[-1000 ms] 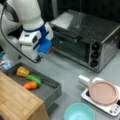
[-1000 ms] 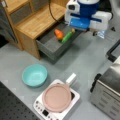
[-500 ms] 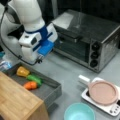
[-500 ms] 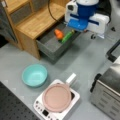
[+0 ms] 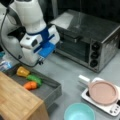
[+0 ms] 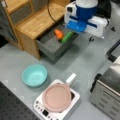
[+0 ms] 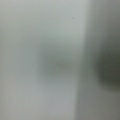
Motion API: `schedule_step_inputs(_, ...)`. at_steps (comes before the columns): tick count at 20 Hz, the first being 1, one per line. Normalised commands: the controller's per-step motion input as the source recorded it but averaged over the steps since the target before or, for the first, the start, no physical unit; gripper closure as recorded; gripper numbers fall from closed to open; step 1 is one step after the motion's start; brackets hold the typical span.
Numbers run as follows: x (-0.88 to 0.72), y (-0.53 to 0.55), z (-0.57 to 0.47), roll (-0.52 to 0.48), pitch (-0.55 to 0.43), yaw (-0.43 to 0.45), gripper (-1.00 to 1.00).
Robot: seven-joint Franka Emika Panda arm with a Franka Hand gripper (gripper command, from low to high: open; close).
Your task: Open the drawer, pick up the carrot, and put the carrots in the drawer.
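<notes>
Drawer [image 5: 51,91] [image 6: 48,47] stands open under the wooden top [image 5: 15,100] [image 6: 37,21]; the carrot [image 5: 30,85] [image 6: 58,34] lies inside, touching a green vegetable [image 5: 35,79] [image 6: 67,37], with a yellow vegetable [image 5: 22,71] just beyond it. Gripper is hidden behind the arm's white-and-blue wrist [image 5: 41,43] [image 6: 83,21], which hangs above the drawer's far end, so cannot tell whether the jaws are apart or closed; wrist view shows only grey surface. Nearby: toaster oven [image 5: 87,37], teal bowl [image 5: 79,112] [image 6: 34,75], pink pan [image 5: 102,92] [image 6: 57,97] on a white hob [image 5: 110,107] [image 6: 50,111].

toaster oven [image 5: 87,42], teal bowl [image 6: 34,75], pink pan [image 6: 57,97]
</notes>
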Motion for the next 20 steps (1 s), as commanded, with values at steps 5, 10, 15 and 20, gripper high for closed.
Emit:
schedule_step_inputs(5, 0.26, 0.12, 0.05, 0.002, 0.145, -0.121, -1.0)
schedule_step_inputs(10, 0.23, 0.15, 0.05, -0.003, 0.117, -0.136, -1.0)
schedule_step_inputs(15, 0.17, 0.16, -0.05, -0.05, 0.087, -0.111, -1.0)
schedule_step_inputs(20, 0.07, 0.12, -0.12, -0.079, 0.084, -0.069, -1.0)
